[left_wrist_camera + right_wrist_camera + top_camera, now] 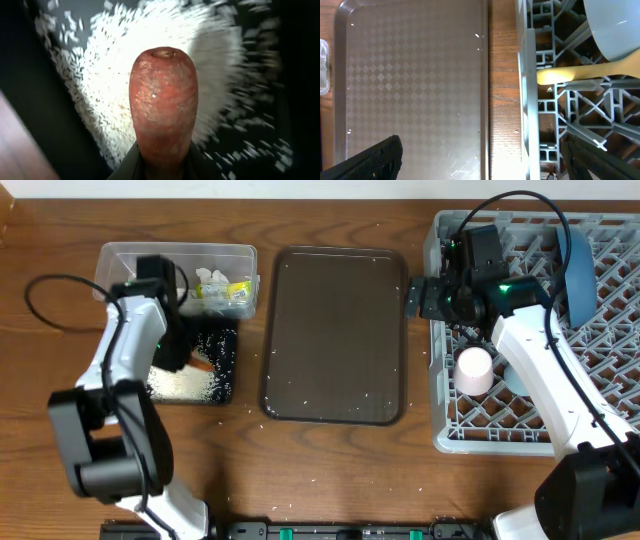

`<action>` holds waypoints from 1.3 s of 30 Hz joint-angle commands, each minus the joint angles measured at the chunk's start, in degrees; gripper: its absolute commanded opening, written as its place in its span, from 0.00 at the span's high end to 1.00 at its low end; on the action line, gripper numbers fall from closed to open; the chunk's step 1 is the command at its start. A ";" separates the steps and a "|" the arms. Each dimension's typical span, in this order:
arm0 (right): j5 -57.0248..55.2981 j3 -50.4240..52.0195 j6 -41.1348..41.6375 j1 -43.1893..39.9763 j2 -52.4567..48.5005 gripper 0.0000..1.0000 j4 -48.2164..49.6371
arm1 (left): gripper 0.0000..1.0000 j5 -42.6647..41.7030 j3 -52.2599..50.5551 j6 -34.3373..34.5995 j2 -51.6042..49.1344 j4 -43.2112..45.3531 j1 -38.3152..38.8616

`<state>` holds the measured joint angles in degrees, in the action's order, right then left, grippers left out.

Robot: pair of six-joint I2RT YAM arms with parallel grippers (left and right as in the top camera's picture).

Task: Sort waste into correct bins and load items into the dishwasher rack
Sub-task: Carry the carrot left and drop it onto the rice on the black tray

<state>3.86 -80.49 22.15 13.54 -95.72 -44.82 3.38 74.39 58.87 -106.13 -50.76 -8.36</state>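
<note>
My left gripper [180, 352] hangs over the shallow black tray [228, 340] and is shut on the thin orange carrot [162, 105], whose blunt end points up above a heap of white rice [110, 75]. In the overhead view the carrot [203, 364] shows beside the rice [185, 384]. The clear tub [125, 258] behind holds crumpled paper and a yellow-green wrapper [237, 290]. My right gripper [414, 298] is open over the gap between the brown serving tray and the grey rack [445, 435]. The rack holds a pink cup [474, 370], a dark blue plate [578, 275] and the yellow spoon [580, 74].
The brown serving tray [335, 335] lies in the middle with a few rice grains on it. A pale blue rounded vessel [612, 27] sits in the rack above the spoon. A strip of bare wood [502, 100] separates the serving tray [415, 80] from the rack wall [527, 100].
</note>
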 commanded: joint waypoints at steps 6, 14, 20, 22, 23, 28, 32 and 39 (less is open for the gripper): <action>-0.61 -0.35 -0.59 0.04 0.98 0.01 -0.68 | 0.64 0.74 -1.07 6.16 -1.36 1.92 -0.13; -0.61 -0.35 -1.07 0.02 0.98 0.01 -0.92 | 0.40 -1.03 -0.13 5.79 -0.48 1.38 -0.31; -0.55 -0.37 -2.08 0.02 1.25 0.01 -1.11 | 0.36 -4.00 4.42 1.11 7.08 -3.91 -1.51; -0.33 -0.44 -2.75 0.02 2.14 0.01 -1.16 | 0.34 -4.00 5.55 1.14 11.13 -5.79 -1.60; -0.33 -0.57 -2.97 0.02 2.84 0.01 -1.16 | 0.32 -4.00 5.57 1.16 13.79 -6.03 -1.60; -1.55 -3.37 -5.20 -0.04 10.19 0.01 -3.56 | 0.12 -4.00 5.57 1.18 23.43 -6.36 -1.60; -8.00 -6.38 -5.27 -0.07 19.08 0.01 -7.96 | 0.12 -4.00 5.57 1.18 28.00 -6.36 -1.60; -9.44 -6.49 -5.27 -0.07 33.03 0.01 -9.49 | 0.11 -4.00 5.57 1.18 30.36 -6.38 -1.60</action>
<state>-3.60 -86.72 17.78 13.52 -64.99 -53.80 -0.95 79.66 60.58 -76.25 -56.82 -9.69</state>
